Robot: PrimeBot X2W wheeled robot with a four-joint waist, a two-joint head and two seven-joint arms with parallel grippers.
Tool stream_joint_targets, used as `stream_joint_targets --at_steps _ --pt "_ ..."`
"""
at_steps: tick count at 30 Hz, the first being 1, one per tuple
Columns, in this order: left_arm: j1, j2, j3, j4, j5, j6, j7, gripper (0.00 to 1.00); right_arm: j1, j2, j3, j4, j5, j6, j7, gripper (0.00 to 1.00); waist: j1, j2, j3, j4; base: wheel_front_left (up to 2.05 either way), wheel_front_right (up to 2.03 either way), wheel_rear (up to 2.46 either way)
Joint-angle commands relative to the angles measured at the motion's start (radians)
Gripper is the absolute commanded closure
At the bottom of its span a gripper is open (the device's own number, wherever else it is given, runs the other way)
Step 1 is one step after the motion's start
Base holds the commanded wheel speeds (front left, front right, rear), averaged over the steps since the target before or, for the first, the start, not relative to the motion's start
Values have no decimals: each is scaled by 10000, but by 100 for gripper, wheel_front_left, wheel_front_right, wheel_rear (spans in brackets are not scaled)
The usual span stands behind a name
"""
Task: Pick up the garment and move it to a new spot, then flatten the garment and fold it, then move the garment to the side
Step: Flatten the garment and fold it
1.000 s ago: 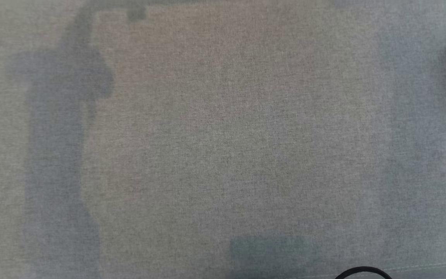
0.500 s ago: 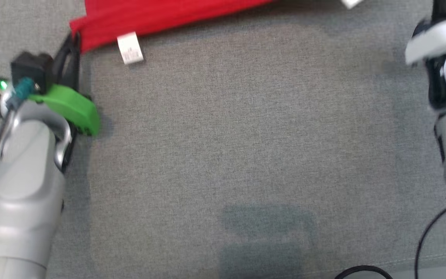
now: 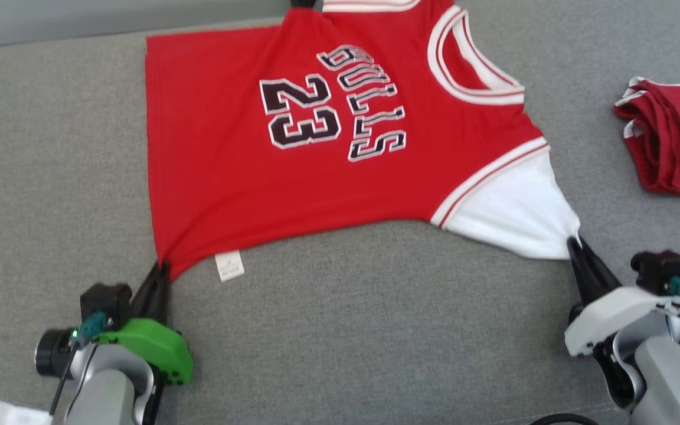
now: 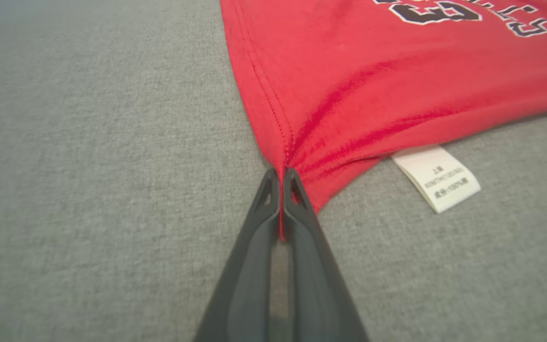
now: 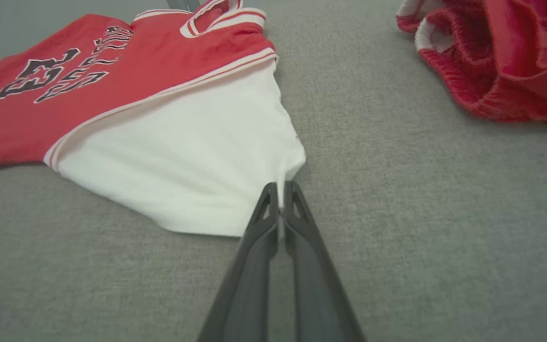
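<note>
A grey woven fabric surface (image 3: 340,342) spreads across the whole head view. On its far half lies a red basketball jersey (image 3: 228,177) with black, white-edged "BULLS 23" lettering, spread out flat, its hem towards the robot's left and its white-trimmed collar towards the right. To the right of it, apart from it, sits a crumpled red garment with white trim (image 3: 676,141). The jersey's white sleeve (image 3: 511,212) is drawn to a point towards the robot. The right tool (image 3: 573,243) is clamped on that sleeve tip, fingers pressed together. The left tool (image 3: 160,271) is likewise clamped on the jersey's near hem corner, the cloth puckered around it. A small white care label (image 3: 229,265) lies on the surface just beside that corner
</note>
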Motion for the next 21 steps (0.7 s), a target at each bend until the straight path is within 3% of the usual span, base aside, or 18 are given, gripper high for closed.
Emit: stream_joint_targets --at_steps 1,11,21 --pt "563 -1 178 60 -59 93 32 100 381 -113 29 72 41 -20 -26 100 1 0 -1224 -201 0 0 0" --pt "3445 -872 1557 -612 172 102 27 100 2963 104 -593 50 414 -25 -26 100 1 0 -2988 -12 0 0 0" --pt "4621 -1082 2040 -1023 770 -7 19 100 4362 403 -576 -247 223 -24 -26 100 1 0 -3633 224 0 0 0"
